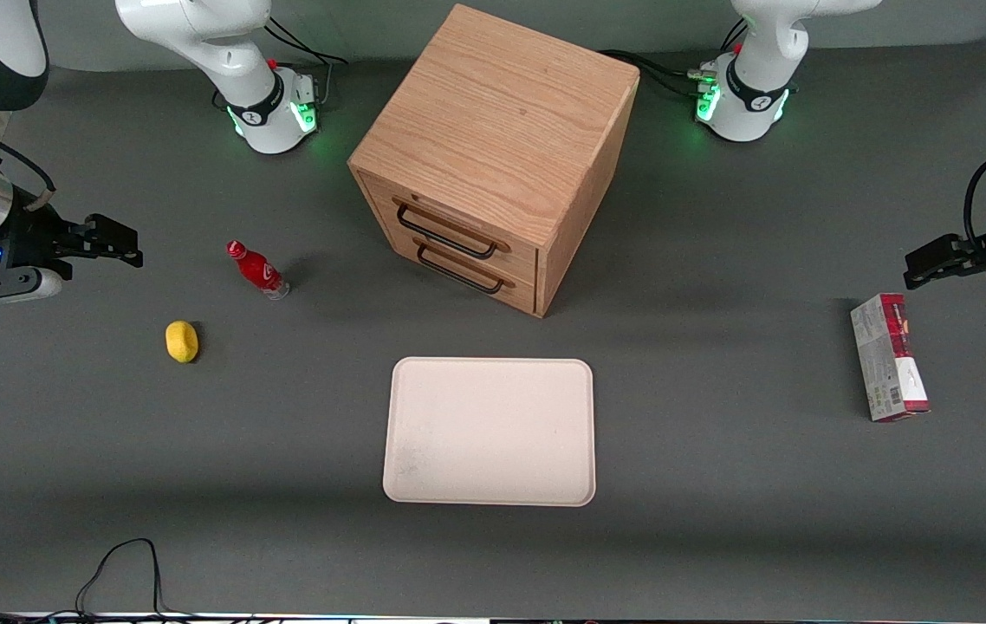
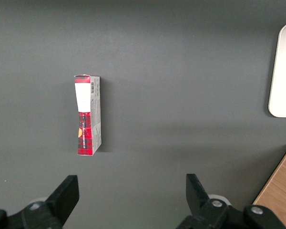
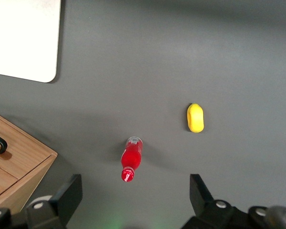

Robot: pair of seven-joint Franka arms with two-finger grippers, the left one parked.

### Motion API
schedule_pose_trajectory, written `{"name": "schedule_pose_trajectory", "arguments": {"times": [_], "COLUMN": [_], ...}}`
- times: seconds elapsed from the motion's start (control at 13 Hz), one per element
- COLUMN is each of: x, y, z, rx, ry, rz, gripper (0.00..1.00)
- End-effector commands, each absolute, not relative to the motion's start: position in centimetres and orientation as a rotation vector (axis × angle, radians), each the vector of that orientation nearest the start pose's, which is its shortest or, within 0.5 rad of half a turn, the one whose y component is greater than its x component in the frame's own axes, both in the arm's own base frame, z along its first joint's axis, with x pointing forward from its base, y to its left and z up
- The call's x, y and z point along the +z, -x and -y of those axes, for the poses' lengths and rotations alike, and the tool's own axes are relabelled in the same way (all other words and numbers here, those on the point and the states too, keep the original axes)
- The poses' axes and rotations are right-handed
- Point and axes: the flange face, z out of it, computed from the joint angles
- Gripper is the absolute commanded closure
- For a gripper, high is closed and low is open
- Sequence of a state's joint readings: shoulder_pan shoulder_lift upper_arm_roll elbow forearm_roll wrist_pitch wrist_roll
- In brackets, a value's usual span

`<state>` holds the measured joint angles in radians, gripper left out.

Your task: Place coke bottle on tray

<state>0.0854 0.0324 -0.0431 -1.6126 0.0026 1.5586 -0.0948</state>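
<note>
Coke bottle lies on its side at the front view's left, white logo unreadable; the gripper hovers at the left edge, jaws spread, nothing held; tray at centre.

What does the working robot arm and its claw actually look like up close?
The arm is glossy white with rounded shells, a silver metal wrist ring and a black cable. Its base glows green. The gripper is black, with two angular fingers on a black body with small bolts.
</note>
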Motion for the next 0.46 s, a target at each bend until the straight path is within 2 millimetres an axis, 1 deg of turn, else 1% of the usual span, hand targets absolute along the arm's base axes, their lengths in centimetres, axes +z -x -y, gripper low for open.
{"name": "schedule_pose_trajectory", "arguments": {"times": [0.0, 0.38], "x": [59.38, 59.47], "y": [-56.12, -56.21], "z": [-2.56, -2.24], "rx": [0.138, 0.138], "ry": [3.113, 3.111], "rz": [0.222, 0.220], "gripper": [0.00, 0.00]}}
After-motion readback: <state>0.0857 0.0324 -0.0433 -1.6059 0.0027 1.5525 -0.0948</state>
